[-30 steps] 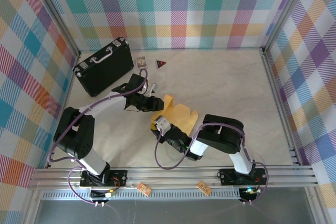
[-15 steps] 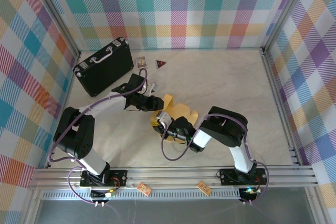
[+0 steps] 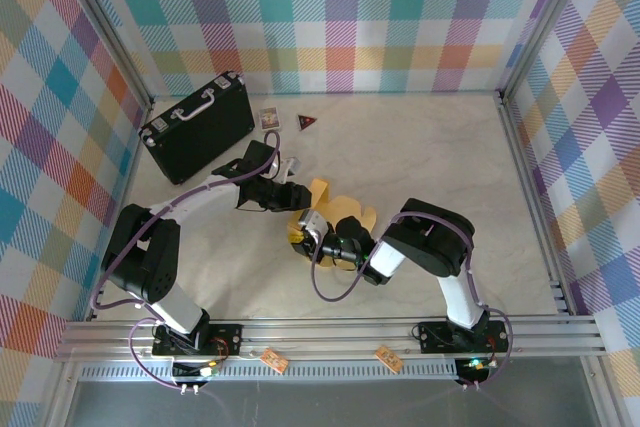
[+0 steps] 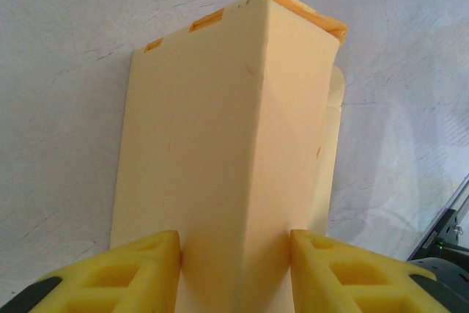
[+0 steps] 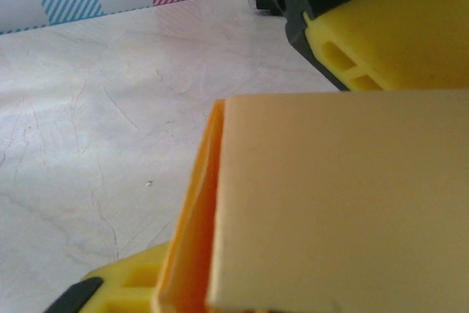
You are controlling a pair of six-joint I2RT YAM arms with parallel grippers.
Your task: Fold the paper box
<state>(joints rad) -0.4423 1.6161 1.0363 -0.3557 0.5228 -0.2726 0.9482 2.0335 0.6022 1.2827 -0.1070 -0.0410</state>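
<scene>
Paper box (image 3: 342, 211) runs lengthwise left to right; left tool (image 4: 234, 245) clamps its left end; right tool (image 3: 306, 228): cannot tell whether clenched.

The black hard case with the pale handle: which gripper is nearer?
Left. The left gripper sits right of the case, clamping the mustard-yellow cardboard box; the right gripper is farther, at the box's near side.
</scene>
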